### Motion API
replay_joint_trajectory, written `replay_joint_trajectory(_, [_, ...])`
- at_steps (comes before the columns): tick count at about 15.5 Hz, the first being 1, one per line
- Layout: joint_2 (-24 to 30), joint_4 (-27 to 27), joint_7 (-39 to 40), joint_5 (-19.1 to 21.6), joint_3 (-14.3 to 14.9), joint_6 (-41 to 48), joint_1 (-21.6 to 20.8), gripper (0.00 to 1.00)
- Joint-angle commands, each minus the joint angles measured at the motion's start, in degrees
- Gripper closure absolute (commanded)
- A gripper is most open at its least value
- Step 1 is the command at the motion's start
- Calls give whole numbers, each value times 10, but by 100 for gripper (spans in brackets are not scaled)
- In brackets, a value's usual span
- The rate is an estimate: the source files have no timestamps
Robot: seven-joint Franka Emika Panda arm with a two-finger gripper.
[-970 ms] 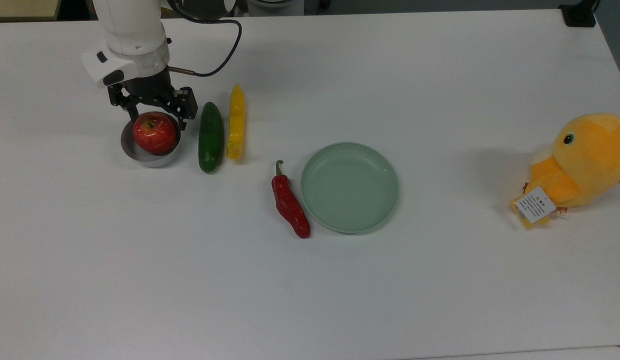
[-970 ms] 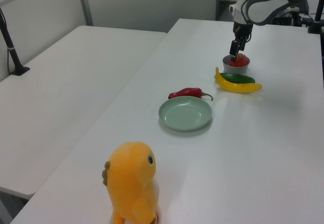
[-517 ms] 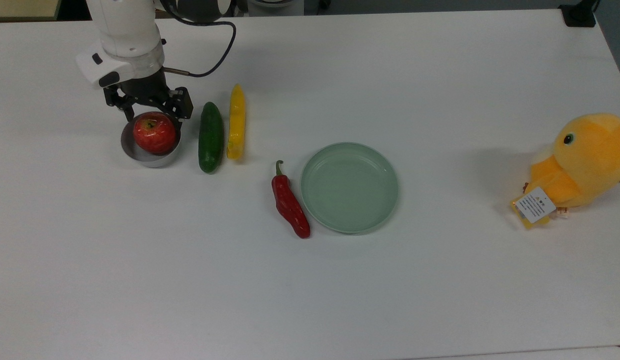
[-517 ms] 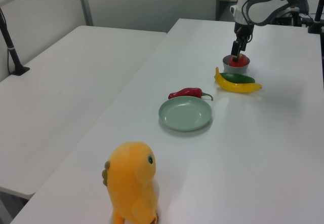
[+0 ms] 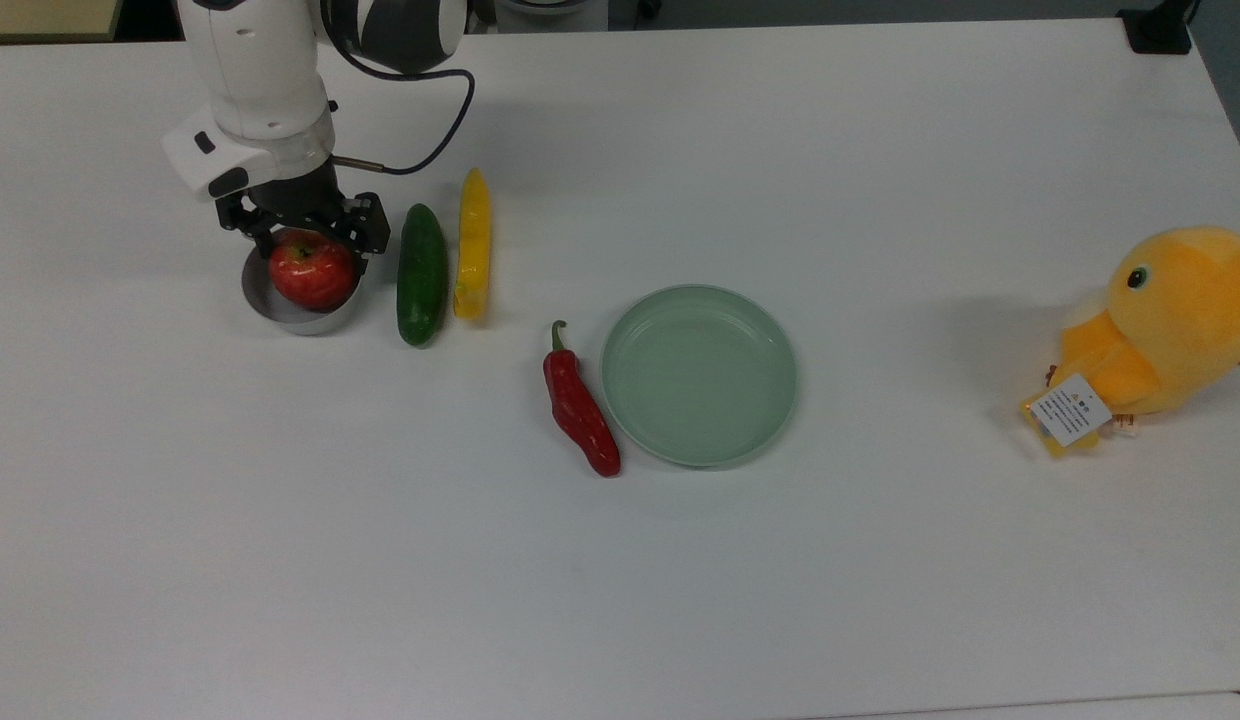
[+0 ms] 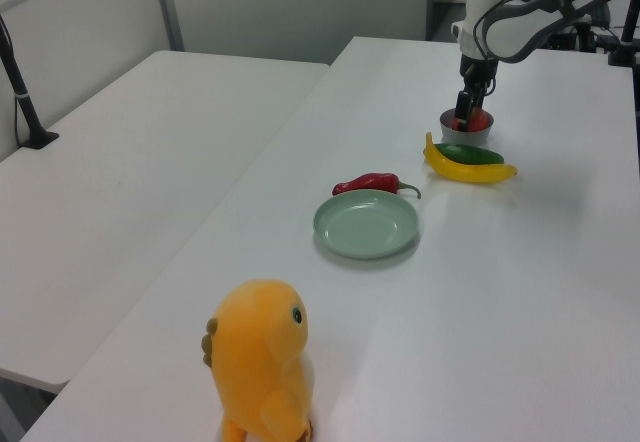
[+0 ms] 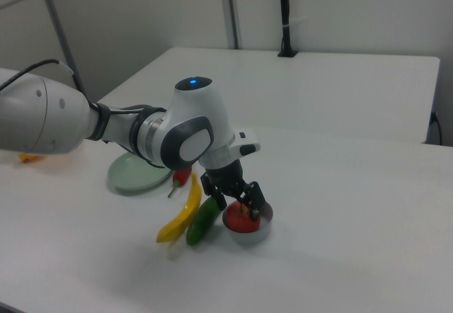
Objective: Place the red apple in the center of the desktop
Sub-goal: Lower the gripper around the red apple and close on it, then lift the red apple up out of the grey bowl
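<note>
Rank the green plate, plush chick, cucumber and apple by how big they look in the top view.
1. Green plate
2. Plush chick
3. Cucumber
4. Apple, partly hidden by the claw

red apple (image 5: 313,280): top rim hidden behind gripper (image 5: 305,232)
plush chick (image 5: 1170,325): cut off at top view's right edge

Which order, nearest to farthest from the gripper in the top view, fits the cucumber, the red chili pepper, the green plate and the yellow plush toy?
Measured from the gripper, going toward the top view's right:
1. Cucumber, just beside it.
2. Red chili pepper, lower, mid-table.
3. Green plate, touching or nearly touching the pepper's far side.
4. Yellow plush toy, at the far edge.
</note>
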State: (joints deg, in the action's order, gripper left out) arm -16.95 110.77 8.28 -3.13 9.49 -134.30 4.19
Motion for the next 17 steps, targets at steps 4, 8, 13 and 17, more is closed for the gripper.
replay_joint_trajectory(4, [-4,-3,6,-12,2,-10,-1,36])
replay_joint_trajectory(8, [-3,-3,6,-12,2,-10,-1,50])
replay_joint_trajectory(13, [17,-4,2,-7,3,-9,5,50])
replay_joint_trajectory(17, [57,-5,1,-3,6,0,6,50])
